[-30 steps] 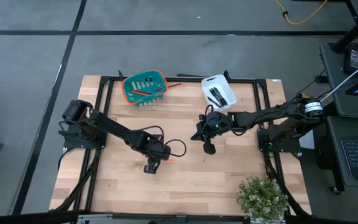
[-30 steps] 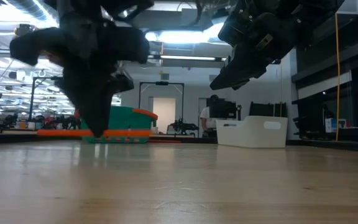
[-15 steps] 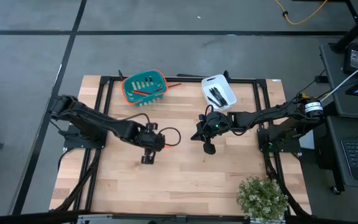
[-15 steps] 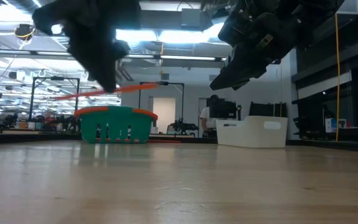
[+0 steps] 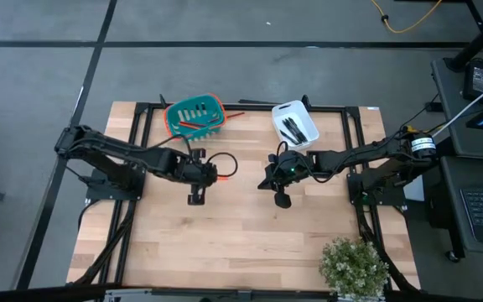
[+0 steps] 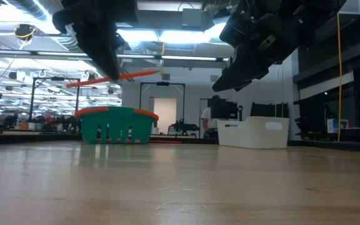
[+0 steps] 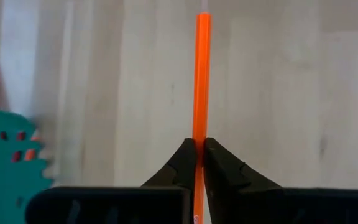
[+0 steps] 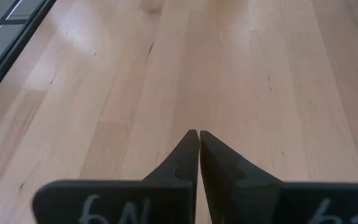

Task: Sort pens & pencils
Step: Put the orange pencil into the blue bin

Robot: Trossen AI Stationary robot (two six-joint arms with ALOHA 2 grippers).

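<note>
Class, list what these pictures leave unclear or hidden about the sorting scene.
- Pens in the white bin: high view, too small to count.
- White bin's contents: low view, hidden by its wall.
- Orange pencil's back end: left wrist view, cut off by the edge behind the left gripper.
- Green basket: contents too small.

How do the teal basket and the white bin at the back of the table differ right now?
The teal slotted basket with an orange rim holds an orange pencil; the white plastic bin holds black pens. The basket sits on the left arm's side, the bin on the right arm's. The basket's walls are perforated, the bin's solid. Both stand on the wooden table's far edge.
</note>
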